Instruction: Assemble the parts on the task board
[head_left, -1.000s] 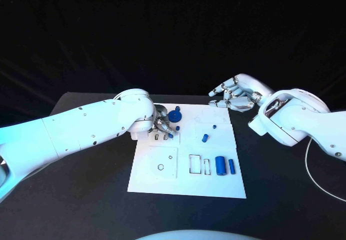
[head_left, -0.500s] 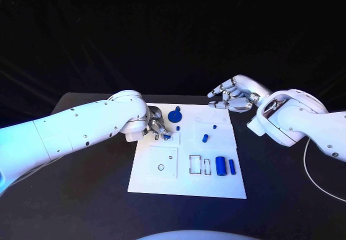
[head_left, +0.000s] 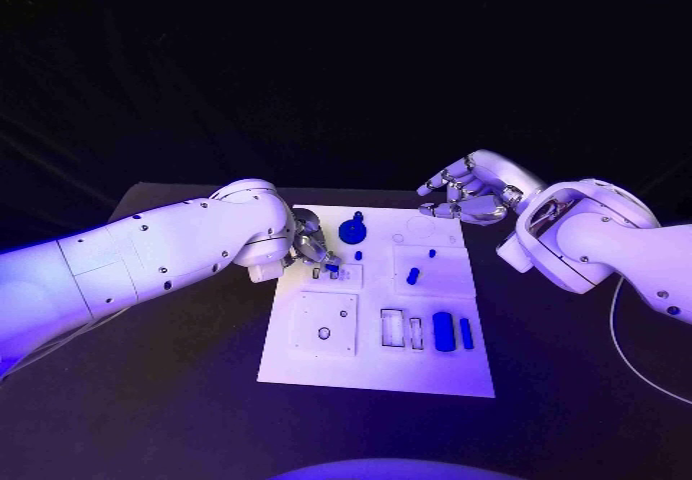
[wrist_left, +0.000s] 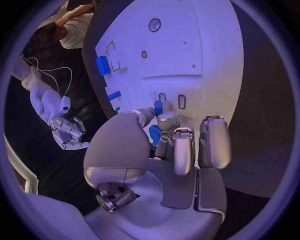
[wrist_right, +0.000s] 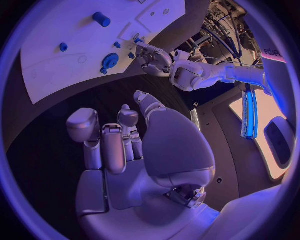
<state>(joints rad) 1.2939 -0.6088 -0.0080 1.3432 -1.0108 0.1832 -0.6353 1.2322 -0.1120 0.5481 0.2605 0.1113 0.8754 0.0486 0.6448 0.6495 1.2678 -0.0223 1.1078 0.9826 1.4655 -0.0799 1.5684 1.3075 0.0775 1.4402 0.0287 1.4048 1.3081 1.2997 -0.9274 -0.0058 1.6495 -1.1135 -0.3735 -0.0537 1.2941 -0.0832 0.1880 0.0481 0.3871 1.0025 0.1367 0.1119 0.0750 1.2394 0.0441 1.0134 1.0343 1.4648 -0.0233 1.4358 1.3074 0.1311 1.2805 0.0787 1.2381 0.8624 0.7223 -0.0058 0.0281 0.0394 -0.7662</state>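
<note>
The white task board (head_left: 375, 370) lies in the middle of the black table. My left hand (head_left: 315, 251) hovers at its left edge and pinches a small blue part (wrist_left: 155, 134) between thumb and fingers. Just beyond the fingertips stands a small blue peg (head_left: 358, 256). A round blue disc (head_left: 352, 233) sits at the board's far side. A thick blue cylinder (head_left: 443, 331) and a thin blue bar (head_left: 466, 333) lie near the right edge, beside empty rectangular slots (head_left: 391, 328). My right hand (head_left: 464, 192) hangs past the board's far right corner, fingers loosely bent, holding nothing.
An oblong blue piece (head_left: 413, 274) and a tiny peg (head_left: 427, 253) rest mid-board. A square inset with small holes (head_left: 326, 325) lies on the board's left half. A white cable (head_left: 627, 330) runs along the table's right side.
My left hand has drawn back a little toward the board's left edge, with the small blue part still in its fingers. The right hand has not moved.
</note>
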